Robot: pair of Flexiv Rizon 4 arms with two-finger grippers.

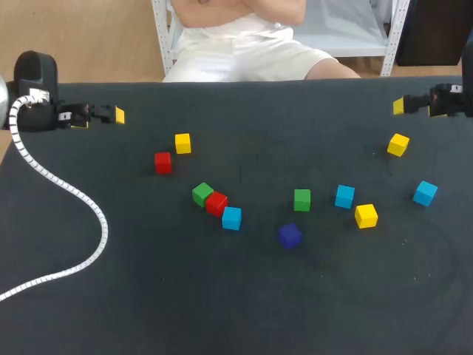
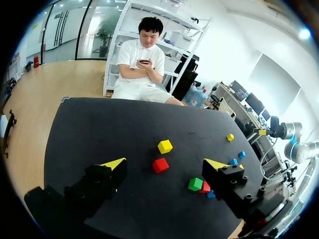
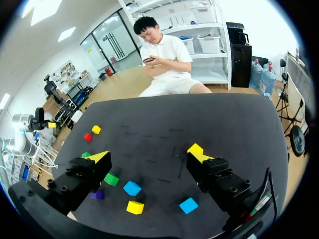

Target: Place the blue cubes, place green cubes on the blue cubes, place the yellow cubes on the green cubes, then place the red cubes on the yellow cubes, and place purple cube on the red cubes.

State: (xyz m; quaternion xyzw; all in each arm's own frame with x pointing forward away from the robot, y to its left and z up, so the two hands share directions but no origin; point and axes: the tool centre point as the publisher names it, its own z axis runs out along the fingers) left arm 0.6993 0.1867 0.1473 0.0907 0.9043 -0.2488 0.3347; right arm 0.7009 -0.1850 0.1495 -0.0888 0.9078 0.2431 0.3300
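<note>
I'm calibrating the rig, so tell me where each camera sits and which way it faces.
Head view: fixed above and behind, looking down on the table; left claw and right claw come in at the sides.
Left wrist view: on the left wrist, looking along its open claw toward the red cube.
Right wrist view: on the right wrist, looking along its open claw past a yellow cube.
Shared: all three show the table's cubes.
</note>
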